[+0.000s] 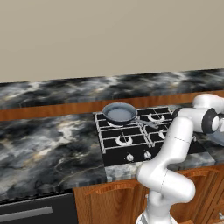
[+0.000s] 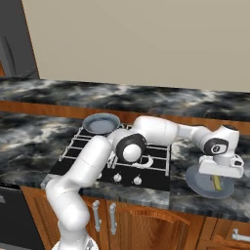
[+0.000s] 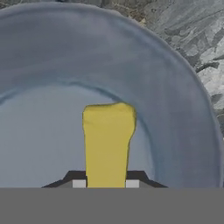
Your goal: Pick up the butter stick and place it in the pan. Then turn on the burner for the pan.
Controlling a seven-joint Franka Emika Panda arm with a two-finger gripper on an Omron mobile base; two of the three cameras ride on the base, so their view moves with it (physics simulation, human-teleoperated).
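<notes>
Gripper (image 3: pixel 105 183) clamped on butter stick (image 3: pixel 107 144), which lies in grey plate (image 2: pixel 200 183) on counter right of cooktop. You lift straight up, clear plate rim, then carry left to pan (image 1: pixel 119 113) on rear burner.

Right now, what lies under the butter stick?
A blue-grey plate lies under the butter stick. The pincer is shut on the stick, hiding its near end.

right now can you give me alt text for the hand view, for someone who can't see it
The gripper is shut on a pale-yellow butter stick, which runs up between its two dark fingertips. Under it lies a round blue-grey plate, with dark marbled counter past its rim.
</notes>
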